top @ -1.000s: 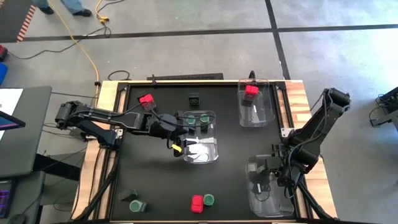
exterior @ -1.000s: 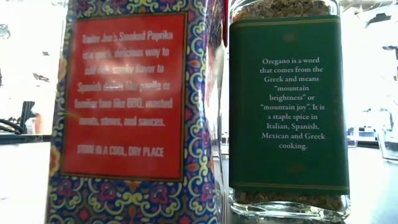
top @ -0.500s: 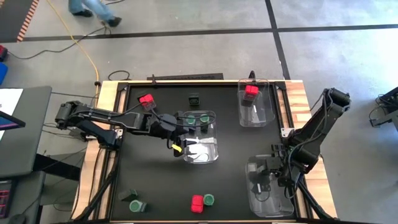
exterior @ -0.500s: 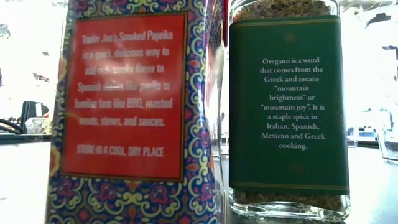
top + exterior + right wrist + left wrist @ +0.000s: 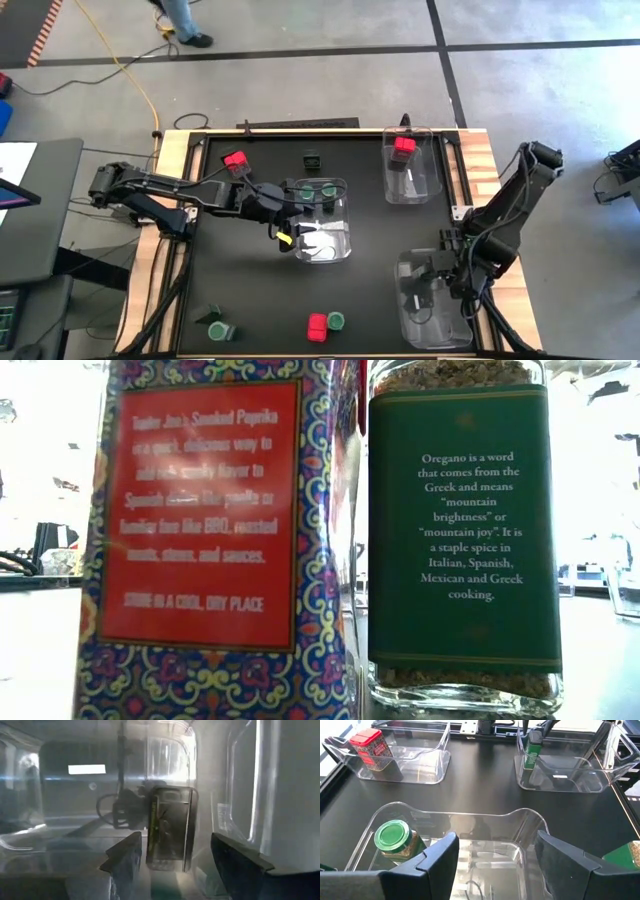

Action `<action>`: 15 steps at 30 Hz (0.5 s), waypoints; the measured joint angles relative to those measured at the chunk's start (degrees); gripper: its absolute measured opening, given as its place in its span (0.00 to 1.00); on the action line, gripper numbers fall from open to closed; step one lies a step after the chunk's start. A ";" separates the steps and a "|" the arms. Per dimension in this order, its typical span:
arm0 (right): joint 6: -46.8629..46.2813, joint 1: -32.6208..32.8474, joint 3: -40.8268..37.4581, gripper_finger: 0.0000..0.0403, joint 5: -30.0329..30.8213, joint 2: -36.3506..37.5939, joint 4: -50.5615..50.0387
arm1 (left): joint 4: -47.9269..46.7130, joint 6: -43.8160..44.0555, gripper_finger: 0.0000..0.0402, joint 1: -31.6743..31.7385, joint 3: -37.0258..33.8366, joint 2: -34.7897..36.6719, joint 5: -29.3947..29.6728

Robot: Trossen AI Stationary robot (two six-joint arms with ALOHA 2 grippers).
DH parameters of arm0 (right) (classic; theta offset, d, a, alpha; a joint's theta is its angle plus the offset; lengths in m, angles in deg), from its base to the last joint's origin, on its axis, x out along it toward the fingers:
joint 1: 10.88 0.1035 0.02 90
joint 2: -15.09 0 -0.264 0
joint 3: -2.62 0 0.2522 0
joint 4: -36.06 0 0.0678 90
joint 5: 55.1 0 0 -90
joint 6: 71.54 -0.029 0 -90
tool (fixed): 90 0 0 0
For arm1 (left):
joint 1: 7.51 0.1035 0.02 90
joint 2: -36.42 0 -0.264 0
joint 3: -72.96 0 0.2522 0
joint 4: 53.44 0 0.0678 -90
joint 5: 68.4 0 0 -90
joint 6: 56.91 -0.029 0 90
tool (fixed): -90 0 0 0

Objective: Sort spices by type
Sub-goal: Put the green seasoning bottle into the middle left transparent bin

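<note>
My left gripper (image 5: 495, 865) (image 5: 298, 218) hangs open over the middle clear bin (image 5: 322, 245), which holds green-topped jars (image 5: 394, 837) (image 5: 318, 188) at its far end. My right gripper (image 5: 170, 865) (image 5: 430, 290) stands open inside the near right bin (image 5: 440, 335), its fingers on either side of a dark container (image 5: 170, 827) on the bin's floor. A red box (image 5: 403, 145) sits in the far right bin. Loose on the table are a red box (image 5: 235, 160), a dark container (image 5: 312, 158), a green jar (image 5: 218, 330), and a red box (image 5: 317, 327) beside a green jar (image 5: 336, 321).
The three clear bins take up the table's middle and right side. The paprika tin (image 5: 215, 540) and the oregano jar (image 5: 460, 530) stand right before the low camera at the near edge. The black mat (image 5: 250, 280) between the bins is free room. A person (image 5: 180, 20) walks beyond the far edge.
A person on the floor beyond the table's far edge has walked toward the right. My left arm and the spices stay where they were; my right gripper has opened wider and begun to rise.
</note>
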 joint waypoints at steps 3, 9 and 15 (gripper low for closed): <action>-0.09 -0.01 2.02 0.66 0.02 0.00 -1.80 | 0.02 -0.02 0.62 0.00 0.00 0.00 0.00; -1.92 -0.02 6.41 0.66 0.98 0.02 -5.29 | 0.02 -0.01 0.62 0.00 0.00 0.00 0.00; -1.95 -0.02 11.42 0.66 9.36 0.02 -4.98 | 0.03 -2.98 0.62 0.02 0.00 0.00 0.00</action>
